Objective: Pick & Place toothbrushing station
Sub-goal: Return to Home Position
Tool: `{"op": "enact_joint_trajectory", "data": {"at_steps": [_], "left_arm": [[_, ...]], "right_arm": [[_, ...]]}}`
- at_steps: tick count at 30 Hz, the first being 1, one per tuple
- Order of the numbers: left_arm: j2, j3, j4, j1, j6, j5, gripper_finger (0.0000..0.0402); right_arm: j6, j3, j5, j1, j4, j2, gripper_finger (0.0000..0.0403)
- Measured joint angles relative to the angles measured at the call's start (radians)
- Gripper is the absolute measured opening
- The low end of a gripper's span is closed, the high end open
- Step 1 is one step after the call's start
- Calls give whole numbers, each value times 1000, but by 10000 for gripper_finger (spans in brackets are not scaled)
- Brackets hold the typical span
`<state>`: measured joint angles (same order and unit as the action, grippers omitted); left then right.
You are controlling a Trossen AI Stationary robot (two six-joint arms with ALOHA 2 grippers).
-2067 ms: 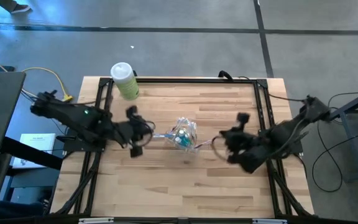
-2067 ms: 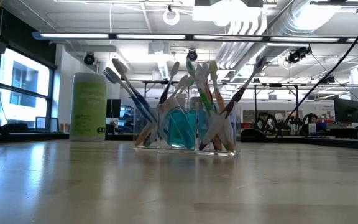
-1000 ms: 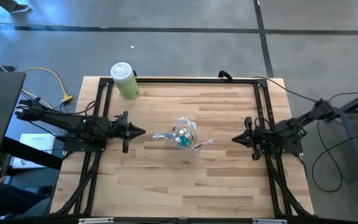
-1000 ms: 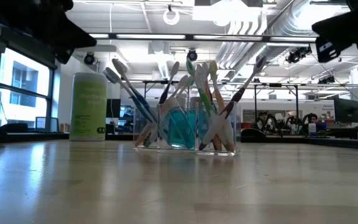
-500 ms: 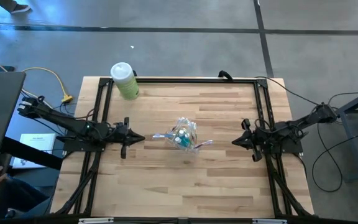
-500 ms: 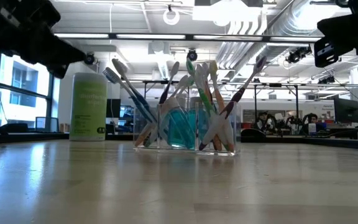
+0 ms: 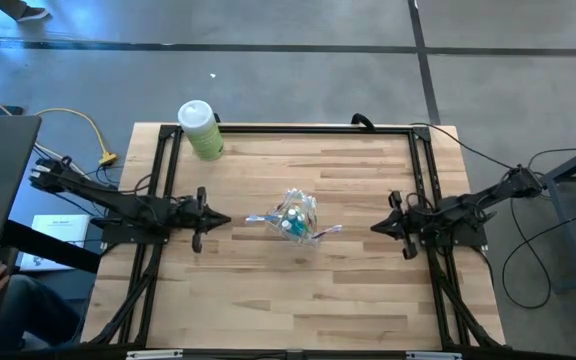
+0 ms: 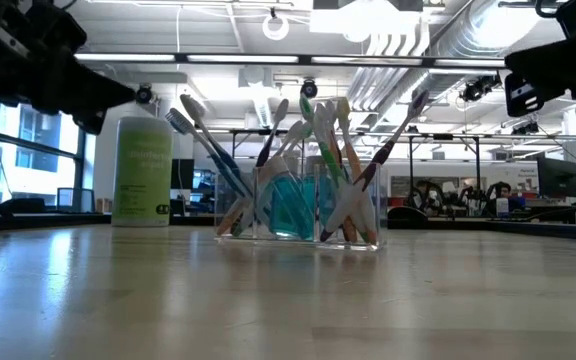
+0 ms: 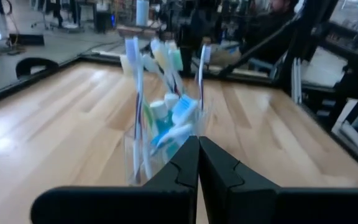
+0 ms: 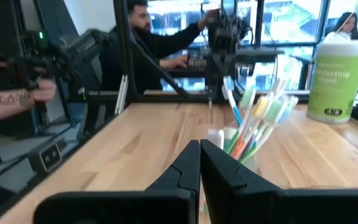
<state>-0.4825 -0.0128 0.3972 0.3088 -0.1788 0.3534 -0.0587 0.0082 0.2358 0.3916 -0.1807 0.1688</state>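
Clear plastic organizer (image 7: 295,218) at the surface's (image 7: 268,290) centre, packed with toothbrushes (image 8: 340,150): likely light, rigid, slick, tippy; grip its wall low. Left hand (image 7: 223,219) and right hand (image 7: 376,227) flank it, fingers together.

Your high camera looks straight down on the toothbrush organizer (image 7: 294,218), from far enough to take in the whole table (image 7: 268,300). Your low camera faces it level from the tabletop, close in. Your two wrist cameras face it from opposite sides, near. All four views share it.
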Motion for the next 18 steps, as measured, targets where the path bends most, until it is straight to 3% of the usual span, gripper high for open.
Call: {"op": "enact_joint_trajectory", "data": {"at_steps": [3,9,13,18], "left_arm": [[78,0,-71,-1,7,1,3],[311,-29,-387,-1,-18,-2,3],[454,-37,-444,-1,18,-41,3],[465,-38,-461,-1,77,-76,3]], "right_arm": [[1,0,0,0,25,0,3],[2,-1,0,0,51,0,3],[3,-1,0,0,50,0,3],[3,-1,1,0,50,0,3]]}}
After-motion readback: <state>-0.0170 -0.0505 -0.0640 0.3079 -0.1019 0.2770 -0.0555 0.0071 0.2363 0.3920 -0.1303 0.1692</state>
